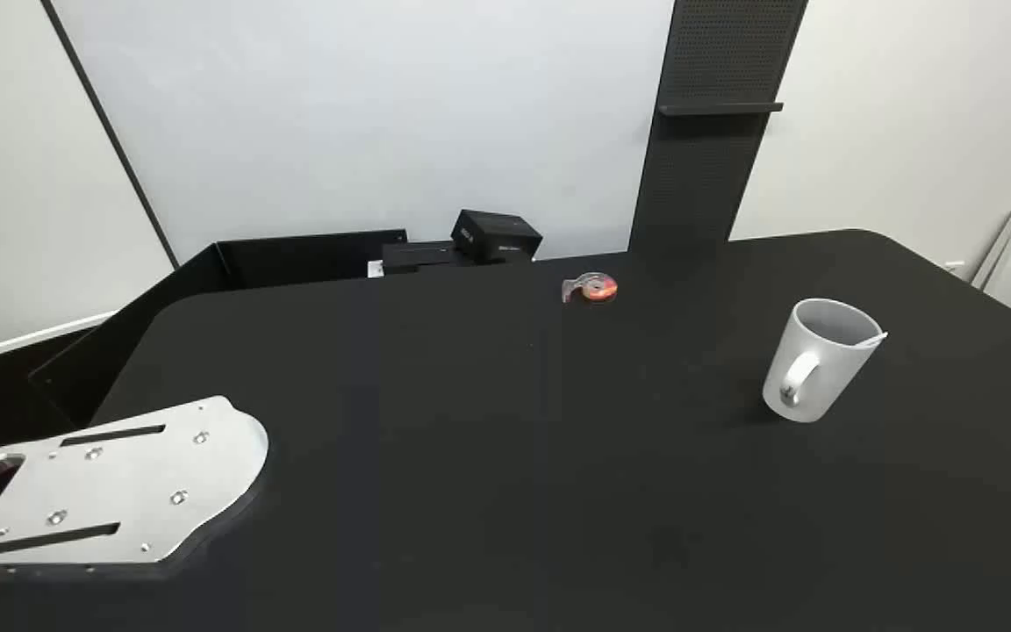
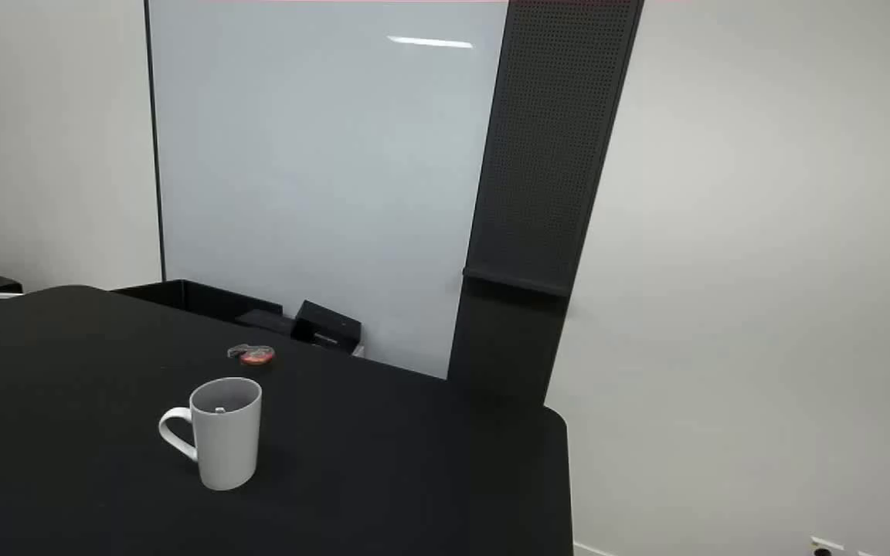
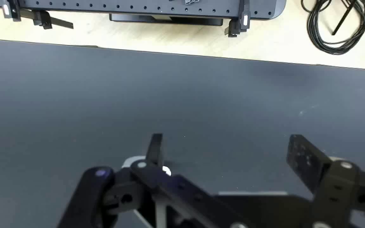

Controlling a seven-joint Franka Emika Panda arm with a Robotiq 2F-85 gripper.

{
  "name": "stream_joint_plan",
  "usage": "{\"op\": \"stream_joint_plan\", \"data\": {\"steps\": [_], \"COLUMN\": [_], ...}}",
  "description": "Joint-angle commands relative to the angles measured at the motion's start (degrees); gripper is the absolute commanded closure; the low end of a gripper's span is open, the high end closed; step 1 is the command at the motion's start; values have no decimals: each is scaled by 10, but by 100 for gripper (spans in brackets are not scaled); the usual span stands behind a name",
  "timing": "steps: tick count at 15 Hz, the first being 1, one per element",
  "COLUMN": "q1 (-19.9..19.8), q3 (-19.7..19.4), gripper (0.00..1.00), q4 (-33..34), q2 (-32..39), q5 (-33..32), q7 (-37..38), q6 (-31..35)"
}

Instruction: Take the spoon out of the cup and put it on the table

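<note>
Dark claw (image 3: 230,154) spread wide above the black table (image 3: 201,104), spoon (image 1: 872,339) leaning in the white cup (image 1: 832,370).

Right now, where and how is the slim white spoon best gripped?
Probably by the exposed end of the slim white spoon, from above: in an exterior view only that short end shows, poking past the rim of the white handled mug. The open black gripper could pinch across it.
</note>
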Motion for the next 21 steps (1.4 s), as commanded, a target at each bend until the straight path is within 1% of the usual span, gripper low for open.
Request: {"op": "stream_joint_plan", "data": {"steps": [1,8,10,15,19,21], "q1": [2,-1,-25,-63,-109,-128], "q3": [-2,-2,6,11,12,6], "gripper": [0,0,0,0,0,0], "q4": [1,2,-12,-46,-75,-85], "q2": [1,1,-17,-44,-48,-42], "q5": [-1,-7,-26,-69,-107,-127], "q7": [1,5,51,105,161,164], "q6": [-1,-3,31,135,207,234]}}
